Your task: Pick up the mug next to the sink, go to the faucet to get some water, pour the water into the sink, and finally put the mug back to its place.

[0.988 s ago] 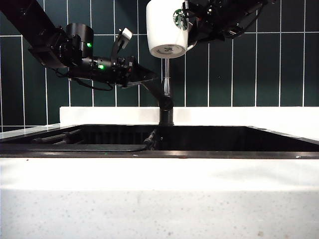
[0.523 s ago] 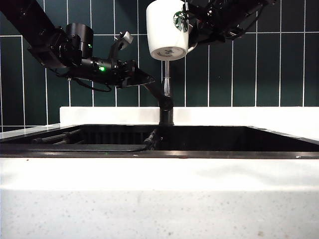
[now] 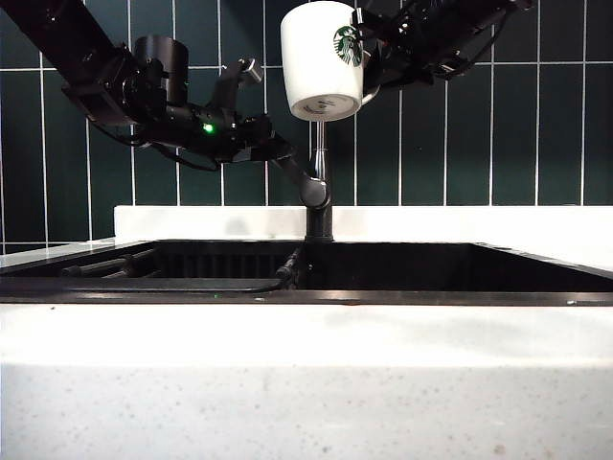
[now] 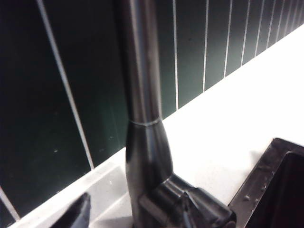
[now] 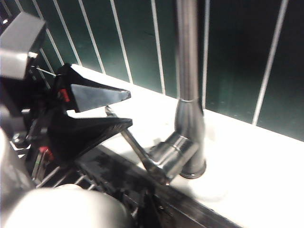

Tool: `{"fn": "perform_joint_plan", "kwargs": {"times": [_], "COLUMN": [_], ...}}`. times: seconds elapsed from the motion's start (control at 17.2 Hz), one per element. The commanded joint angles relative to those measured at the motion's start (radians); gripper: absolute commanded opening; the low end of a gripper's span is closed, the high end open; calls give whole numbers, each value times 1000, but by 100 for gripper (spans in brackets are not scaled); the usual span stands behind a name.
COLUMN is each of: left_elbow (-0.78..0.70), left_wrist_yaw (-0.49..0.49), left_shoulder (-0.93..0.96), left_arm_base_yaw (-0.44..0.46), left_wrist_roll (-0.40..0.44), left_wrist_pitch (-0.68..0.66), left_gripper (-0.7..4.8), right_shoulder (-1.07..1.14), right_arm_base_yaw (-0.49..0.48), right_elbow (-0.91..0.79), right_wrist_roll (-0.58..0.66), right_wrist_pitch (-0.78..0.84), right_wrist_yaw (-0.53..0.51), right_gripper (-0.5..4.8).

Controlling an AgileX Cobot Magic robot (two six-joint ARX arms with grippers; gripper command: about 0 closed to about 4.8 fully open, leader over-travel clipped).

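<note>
White ceramic catches our eye first: the mug [image 3: 322, 59] hangs at the top centre of the exterior view, upright, its green logo facing right, in front of the faucet [image 3: 318, 182]. We see the right gripper [image 3: 378, 53] coming in from the upper right and clamped on the mug's handle side, its jaws nearly together. In the right wrist view only a blurred pale curve of the mug [image 5: 71, 206] shows near the lens.

The left gripper [image 3: 273, 151] reaches from the upper left of the exterior view toward the faucet's lever. In the right wrist view we see this left gripper [image 5: 126, 109] with its two black fingers [image 5: 97, 97] spread apart, the thin lever lying just beside the lower one; we cannot tell whether they touch. The left wrist view is filled by the faucet [image 4: 142, 118] pipe against dark tiles [image 4: 61, 95].

Below, the black sink [image 3: 402, 266] sits in the white counter [image 3: 306, 374].
</note>
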Motion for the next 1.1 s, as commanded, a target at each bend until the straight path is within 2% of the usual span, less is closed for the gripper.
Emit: {"fn": "perform_joint_plan", "kwargs": {"times": [0.06,0.17,0.29,0.35,0.47,0.58,0.76,0.81,0.93,0.99,1.1], "left_elbow": [0,0,0,0,0,0,0,0,0,0,0], "left_wrist_yaw": [125,157,153,153,136,85,82,82,81,73,54], "left_shoulder": [-25,-89,-163,-214,-279,-330,-370,-385,-398,-402,-402], "left_arm_base_yaw": [18,18,22,31,33,33,33,33,33,33,33], "left_wrist_roll": [-99,-133,-132,-130,-129,-129,-129,-129,-82,-33,-1], "left_wrist_pitch": [6,-35,-113,-158,-216,-288,-396,-471,-587,-657,-749], "left_gripper": [237,237,237,237,237,237,237,237,237,237,237], "right_shoulder": [-23,-34,-40,-44,-46,-46,-46,-46,-46,-46,-46], "right_arm_base_yaw": [-3,-12,-20,-20,-20,-18,-18,-18,-18,-18,-18], "right_elbow": [14,15,15,14,14,14,13,13,13,13,13], "right_wrist_roll": [-51,-125,-256,-396,-600,-772,-1104,-1233,-1337,-1393,-1487], "right_wrist_pitch": [80,69,50,20,-18,-50,-58,-53,-46,-45,-43], "right_wrist_yaw": [-18,30,86,143,215,256,353,380,383,383,383], "right_gripper": [12,12,12,12,12,12,12,12,12,13,13]}}
